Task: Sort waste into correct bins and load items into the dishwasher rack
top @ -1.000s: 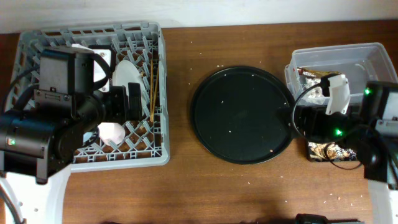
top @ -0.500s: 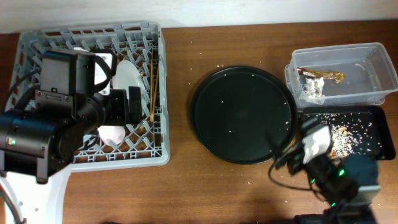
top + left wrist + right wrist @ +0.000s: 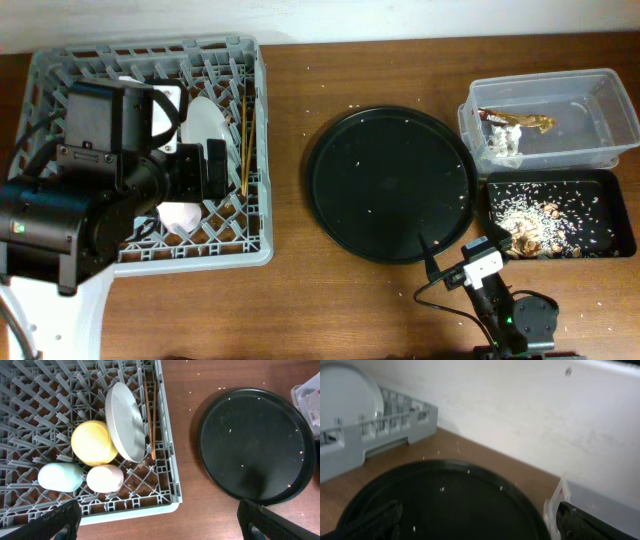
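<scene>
The grey rack point(image 3: 60, 70) stands at the left. In the left wrist view point(image 3: 165, 460) it holds the plate point(image 3: 125, 422) on edge, the yellow bowl point(image 3: 92, 442), blue cup point(image 3: 60, 476), pink cup point(image 3: 105, 478) and chopsticks point(image 3: 150, 415). My left gripper point(image 3: 160, 527) hangs open and empty above the rack. The clear tub point(image 3: 540, 80) holds the tissue point(image 3: 503, 142) and the wrapper point(image 3: 520, 120). The shallow black tray point(image 3: 600, 178) holds rice point(image 3: 520, 205) and brown bits point(image 3: 525, 238). My right gripper point(image 3: 440, 272) is open and empty, low at the front edge.
A large round black tray point(image 3: 390, 185) with a few rice grains lies in the middle; the right wrist view point(image 3: 445, 515) looks across it towards the wall. Stray grains dot the wood around it.
My right arm has pulled back from over the tub and black tray to the table's front edge, uncovering both bins. The left arm has not moved.
</scene>
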You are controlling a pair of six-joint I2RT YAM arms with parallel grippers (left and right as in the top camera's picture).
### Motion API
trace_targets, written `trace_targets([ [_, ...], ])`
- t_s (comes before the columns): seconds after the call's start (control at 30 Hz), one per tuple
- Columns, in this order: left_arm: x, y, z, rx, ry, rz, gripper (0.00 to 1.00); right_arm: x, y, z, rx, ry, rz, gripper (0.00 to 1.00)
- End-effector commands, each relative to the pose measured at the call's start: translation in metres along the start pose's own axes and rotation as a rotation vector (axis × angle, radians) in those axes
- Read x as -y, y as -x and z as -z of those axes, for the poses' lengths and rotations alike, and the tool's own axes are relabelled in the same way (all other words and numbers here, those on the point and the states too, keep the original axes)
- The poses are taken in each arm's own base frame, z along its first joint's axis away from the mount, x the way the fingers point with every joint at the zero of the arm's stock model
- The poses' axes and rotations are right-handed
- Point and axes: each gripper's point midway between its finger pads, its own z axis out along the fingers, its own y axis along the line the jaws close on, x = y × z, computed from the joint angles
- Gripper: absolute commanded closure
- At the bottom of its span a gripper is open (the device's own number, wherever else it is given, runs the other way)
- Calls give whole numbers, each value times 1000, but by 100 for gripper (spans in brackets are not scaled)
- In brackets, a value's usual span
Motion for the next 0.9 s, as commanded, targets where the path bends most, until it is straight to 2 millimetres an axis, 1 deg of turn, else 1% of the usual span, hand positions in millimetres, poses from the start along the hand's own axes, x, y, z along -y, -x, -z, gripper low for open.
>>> trace_targets([
  [0.0, 1, 0, 2, 6, -8, -16, 1, 2, -5, 0, -10, -14, -9, 2],
  [0.07, 1, 0, 2, 6, -8, -16, 1, -1, -13, 0, -44, -5, -22, 1],
  [0.53, 2, -1, 4, 9, -8, -19, 1, -1, -13, 0, -42, -6, -21, 2],
  [0.6, -16, 6, 13, 65, 92, -40, 1, -1, -13, 0, -42, -6, -21, 2],
  [0.63, -21, 22, 18, 152, 124, -31, 1, -1, -13, 0, -42, -6, -21, 2],
  [0.7, -18, 37, 21, 259, 103, -38, 1, -1, -13, 0, -42, -6, -21, 1],
  [0.73, -15, 42, 19, 309, 86, -49, 1, -1, -13, 0, -42, -6, -21, 2],
  [0.8, -11, 42, 9, 384, 61, -65, 1, -1, -13, 0, -42, -6, -21, 2],
  [0.83, -12, 36, -4, 454, 51, -56, 1, -1, -13, 0, -42, -6, -21, 2],
  [0.87, -13, 32, -8, 480, 43, -51, 1, -1, -13, 0, -42, -6, -21, 1],
])
